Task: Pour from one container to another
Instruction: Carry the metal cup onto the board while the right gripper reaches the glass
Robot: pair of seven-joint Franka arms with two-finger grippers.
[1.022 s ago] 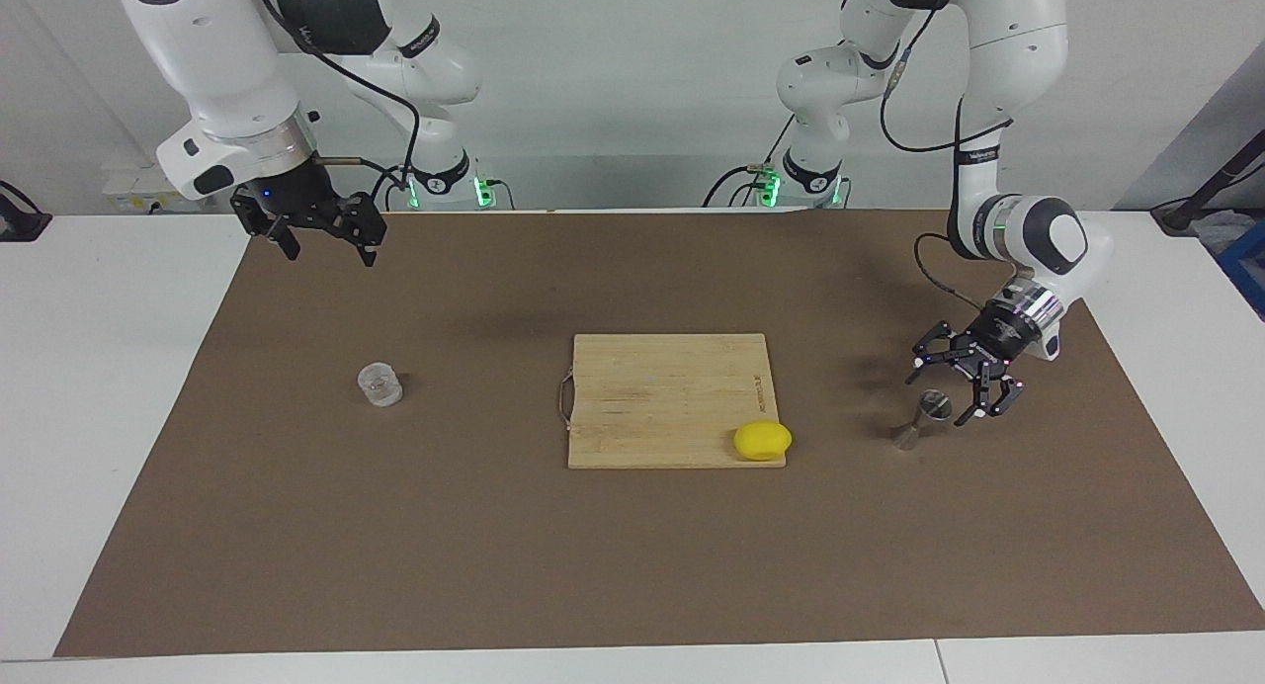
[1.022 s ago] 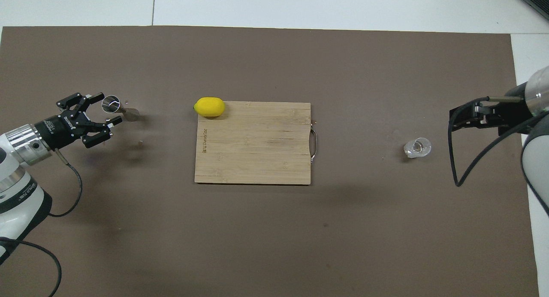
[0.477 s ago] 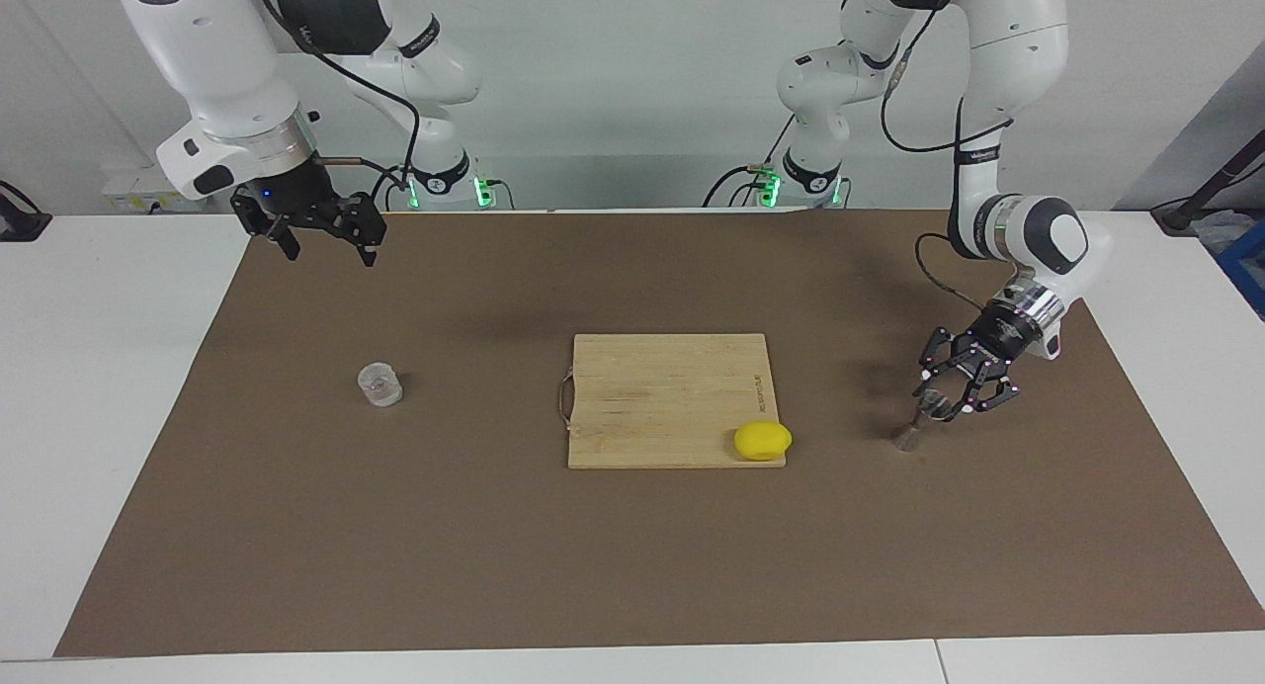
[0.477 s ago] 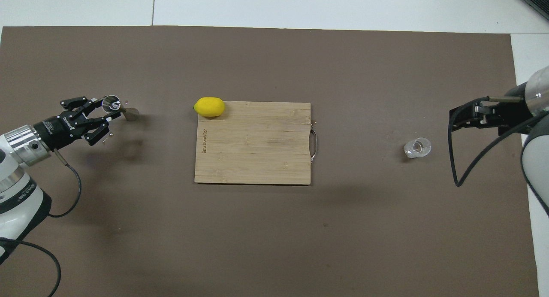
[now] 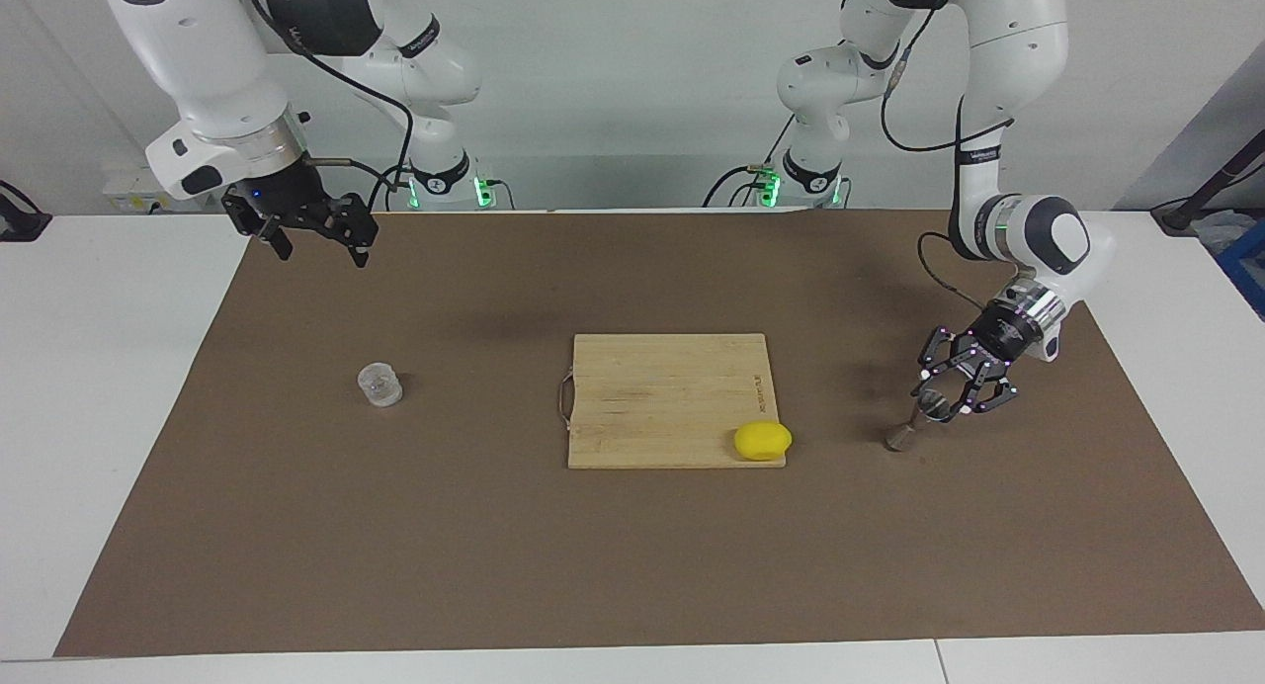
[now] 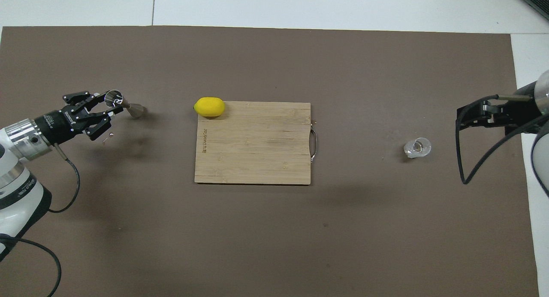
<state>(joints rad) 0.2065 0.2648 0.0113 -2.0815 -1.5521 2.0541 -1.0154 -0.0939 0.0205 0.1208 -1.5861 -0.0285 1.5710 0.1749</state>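
At the left arm's end of the desk, the left gripper point(image 5: 939, 404) has its jaws closed on the upper cone of the metal jigger point(image 5: 914, 419), which is upright; its lower cone seems to touch the brown mat point(image 5: 494, 565), though lift is hard to judge. The clear glass tumbler point(image 5: 379, 384) stands upright on the mat toward the right arm's end, well apart from the jigger. The right gripper point(image 5: 314, 247) waits in the air over the mat near its edge at the right arm's end, jaws open and empty. A wooden cutting board point(image 5: 662, 392) lies mid-desk with a yellow lemon point(image 5: 762, 440) on its corner toward the jigger.
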